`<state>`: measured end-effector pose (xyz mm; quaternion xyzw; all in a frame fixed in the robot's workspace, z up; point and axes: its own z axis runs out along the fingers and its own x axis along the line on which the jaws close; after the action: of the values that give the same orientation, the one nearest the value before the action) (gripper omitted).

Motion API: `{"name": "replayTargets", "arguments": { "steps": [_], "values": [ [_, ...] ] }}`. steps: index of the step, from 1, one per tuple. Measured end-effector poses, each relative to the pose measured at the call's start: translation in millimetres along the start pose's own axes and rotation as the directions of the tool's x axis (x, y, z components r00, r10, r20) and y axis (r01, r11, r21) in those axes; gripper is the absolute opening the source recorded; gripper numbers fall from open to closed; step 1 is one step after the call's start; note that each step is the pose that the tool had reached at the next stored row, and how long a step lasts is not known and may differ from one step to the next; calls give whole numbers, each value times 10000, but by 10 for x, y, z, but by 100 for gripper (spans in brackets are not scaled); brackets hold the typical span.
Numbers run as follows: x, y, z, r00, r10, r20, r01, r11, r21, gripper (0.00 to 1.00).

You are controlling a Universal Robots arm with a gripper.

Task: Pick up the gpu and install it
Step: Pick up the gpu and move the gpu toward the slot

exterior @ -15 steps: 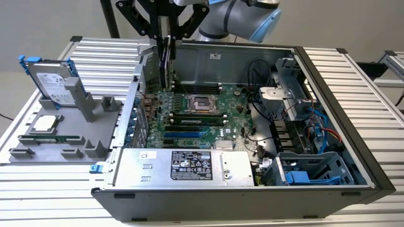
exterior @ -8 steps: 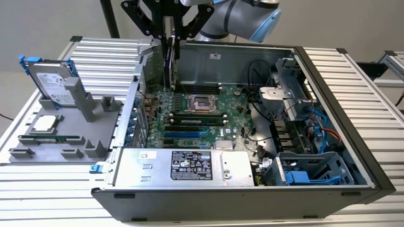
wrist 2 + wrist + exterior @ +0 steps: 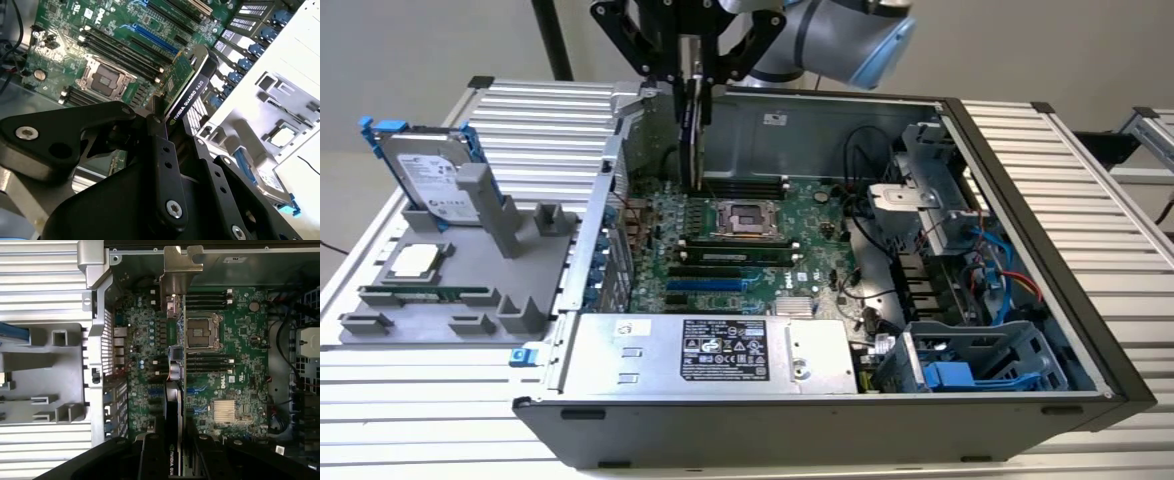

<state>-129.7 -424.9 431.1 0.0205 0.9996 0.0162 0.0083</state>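
1. The gpu [image 3: 695, 140] hangs on edge from the gripper [image 3: 698, 72], over the inside of the open computer case [image 3: 787, 440]. It is not in any slot.
2. In the second wrist view its black cooler edge and green board face rise between the two black fingers [image 3: 162, 150], which are closed against either side of the card.
3. In the first wrist view the card runs as a thin strip away from the fingers, ending at its silver bracket [image 3: 182, 262].
4. Below it lies the motherboard [image 3: 827, 215]. In the exterior view the card's lower end shows just above the CPU socket [image 3: 744, 215], by the dark memory slots.
5. The blue expansion slots [image 3: 707, 285] sit nearer the power supply [image 3: 707, 350], apart from the card.
6. Outside the case, at the exterior view's left, a grey fixture [image 3: 467, 270] holds a hard drive [image 3: 434, 170] with a blue frame, standing up, and a memory stick [image 3: 424, 296] standing on its long edge.
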Motion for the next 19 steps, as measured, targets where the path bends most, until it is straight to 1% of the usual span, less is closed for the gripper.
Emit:
{"name": "replayTargets", "arguments": {
  "steps": [12, 19],
  "values": [
    [-152, 16, 3, 10000, 1, 0, -1, 10000, 1, 0],
    [-254, 27, 5, 10000, -1, 0, 1, 10000, 1, 0]
  ]
}}
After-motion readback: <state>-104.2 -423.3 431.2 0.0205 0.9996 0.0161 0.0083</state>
